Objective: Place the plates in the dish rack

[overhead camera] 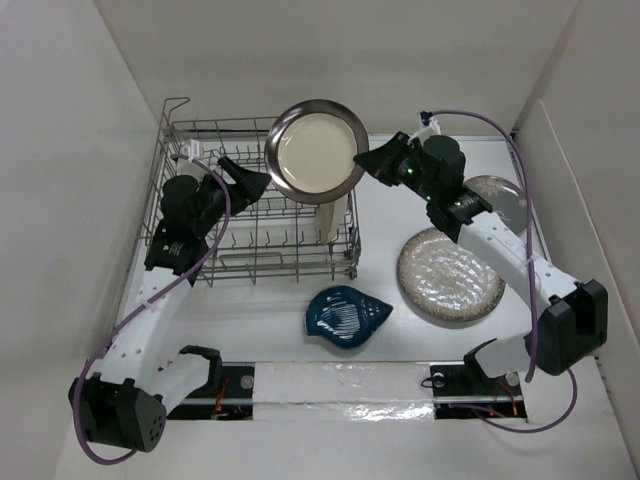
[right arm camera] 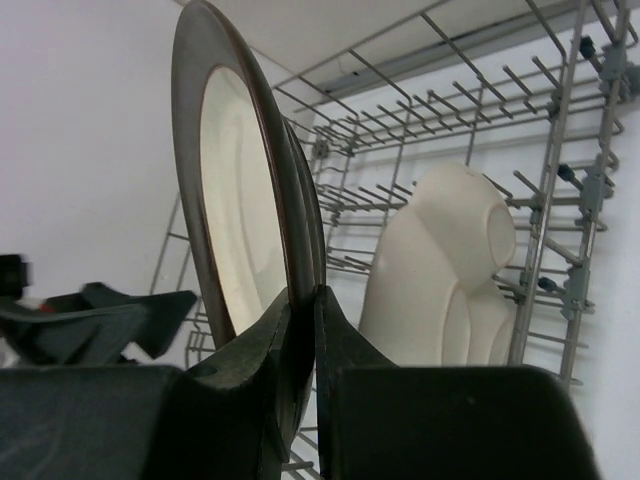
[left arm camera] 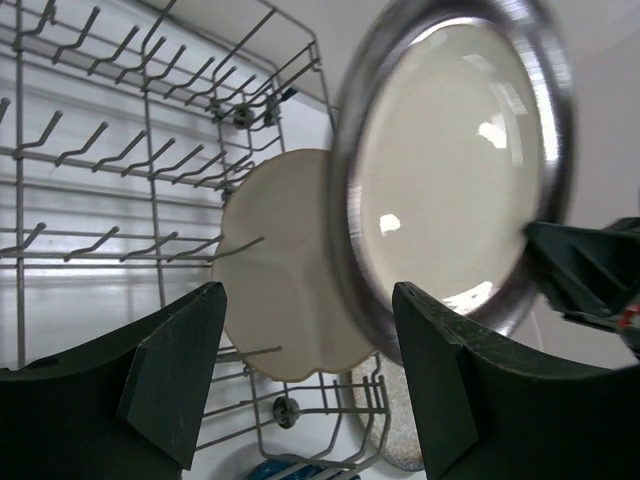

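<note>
My right gripper (overhead camera: pixel 366 160) is shut on the rim of the metal-rimmed cream round plate (overhead camera: pixel 318 148) and holds it above the right end of the dish rack (overhead camera: pixel 200 262); it also shows in the right wrist view (right arm camera: pixel 232 200) and the left wrist view (left arm camera: pixel 455 160). My left gripper (overhead camera: pixel 262 180) is open and empty over the rack, just left of that plate. The cream three-compartment plate (overhead camera: pixel 333 220) stands on edge in the rack. The dark blue shell-shaped dish (overhead camera: pixel 345 315), the large speckled plate (overhead camera: pixel 450 275) and the grey floral plate (overhead camera: pixel 500 195) lie on the table.
White walls close in the table on the left, back and right. The shell dish lies just in front of the rack's right corner. The speckled plate lies under my right arm.
</note>
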`<state>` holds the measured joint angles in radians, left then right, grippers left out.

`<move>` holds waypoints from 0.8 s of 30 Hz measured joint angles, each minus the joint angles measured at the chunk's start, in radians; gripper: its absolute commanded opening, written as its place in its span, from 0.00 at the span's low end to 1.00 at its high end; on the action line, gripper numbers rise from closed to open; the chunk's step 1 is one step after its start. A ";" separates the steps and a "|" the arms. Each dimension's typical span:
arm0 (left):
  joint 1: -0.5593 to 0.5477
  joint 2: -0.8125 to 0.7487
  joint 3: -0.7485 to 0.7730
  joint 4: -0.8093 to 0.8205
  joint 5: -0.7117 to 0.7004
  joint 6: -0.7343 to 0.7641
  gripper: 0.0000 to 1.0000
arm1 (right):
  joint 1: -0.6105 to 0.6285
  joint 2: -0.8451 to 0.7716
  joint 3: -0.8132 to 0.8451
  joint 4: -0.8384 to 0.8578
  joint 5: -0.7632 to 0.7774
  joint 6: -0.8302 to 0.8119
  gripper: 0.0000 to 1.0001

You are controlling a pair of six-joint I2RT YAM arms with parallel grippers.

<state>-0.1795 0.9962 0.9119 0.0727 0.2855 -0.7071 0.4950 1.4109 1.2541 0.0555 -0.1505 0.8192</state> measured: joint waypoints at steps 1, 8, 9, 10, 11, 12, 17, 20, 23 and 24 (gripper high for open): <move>-0.004 0.014 0.003 -0.008 -0.006 0.003 0.65 | -0.009 -0.008 -0.007 0.021 -0.014 0.009 0.00; -0.033 0.084 0.006 0.016 0.011 -0.011 0.67 | -0.019 -0.023 -0.032 0.101 -0.072 0.038 0.00; -0.035 0.084 0.006 0.022 0.018 -0.013 0.68 | -0.019 -0.023 -0.042 0.110 -0.083 0.045 0.00; -0.035 0.082 0.006 0.034 0.025 -0.016 0.68 | -0.018 -0.023 -0.048 0.111 -0.095 0.051 0.00; -0.035 0.082 0.006 0.047 0.029 -0.018 0.68 | -0.017 -0.023 -0.055 0.118 -0.105 0.056 0.00; -0.035 0.076 0.006 0.056 0.032 -0.020 0.68 | -0.016 -0.023 -0.061 0.124 -0.116 0.061 0.00; -0.035 0.062 0.006 0.103 0.048 -0.020 0.66 | -0.015 -0.019 -0.069 0.151 -0.168 0.082 0.00; -0.035 0.074 0.006 0.121 0.062 -0.023 0.57 | -0.015 0.005 -0.070 0.206 -0.213 0.113 0.00; -0.035 0.086 0.006 0.138 0.077 -0.032 0.41 | -0.008 0.039 -0.070 0.258 -0.253 0.140 0.00; -0.035 0.087 0.006 0.143 0.080 -0.033 0.37 | -0.004 0.050 -0.070 0.263 -0.259 0.143 0.00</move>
<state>-0.2150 1.0828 0.9180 0.2153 0.3653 -0.7399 0.4911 1.4612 1.1843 0.3187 -0.4091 0.9623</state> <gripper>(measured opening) 0.429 0.144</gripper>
